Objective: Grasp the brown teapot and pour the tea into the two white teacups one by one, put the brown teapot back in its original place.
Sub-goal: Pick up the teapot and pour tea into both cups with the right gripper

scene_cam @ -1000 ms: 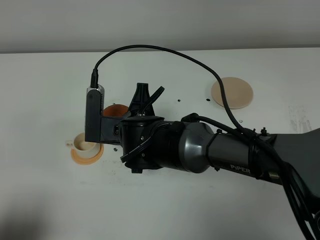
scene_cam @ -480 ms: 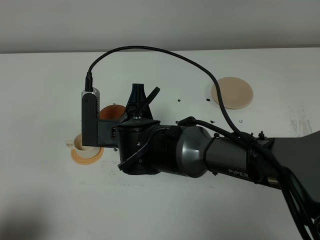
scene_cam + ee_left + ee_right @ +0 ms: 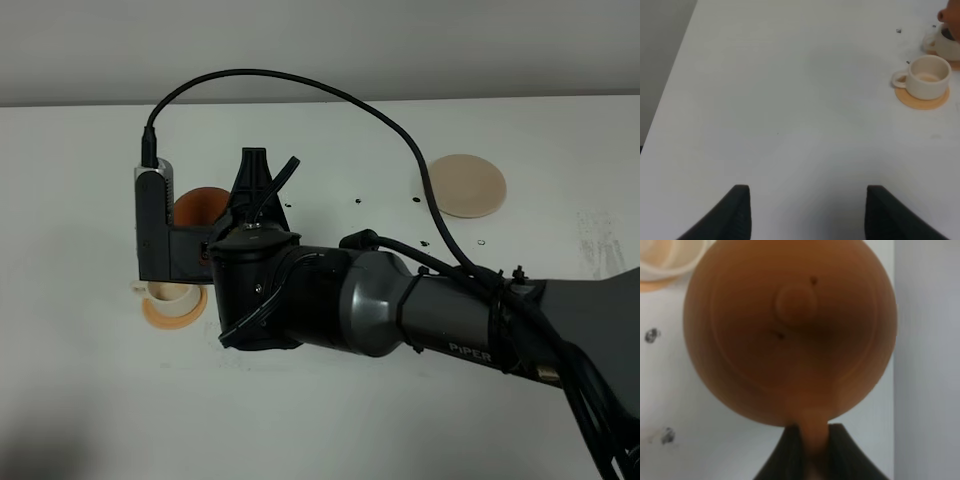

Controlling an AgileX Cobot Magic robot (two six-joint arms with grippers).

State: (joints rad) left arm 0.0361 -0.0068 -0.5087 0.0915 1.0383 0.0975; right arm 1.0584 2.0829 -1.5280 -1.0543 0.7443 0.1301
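Brown teapot [image 3: 790, 335] is clamped by its handle in the right pincer [image 3: 813, 439].

In the high view you get bright, diffuse light on the white worktop [image 3: 90, 380], with only a soft grey shade in the near corner, well away from the brown teapot [image 3: 198, 205]. Your right wrist view is badly out of focus: the teapot fills it as a smooth blur, dimmest around its lid knob, and the right fingers [image 3: 782, 460] at its handle are a black smear. Your left wrist view is clearer, though the teapot is fuzzy and the left fingers [image 3: 737, 215] are blurred silhouettes.
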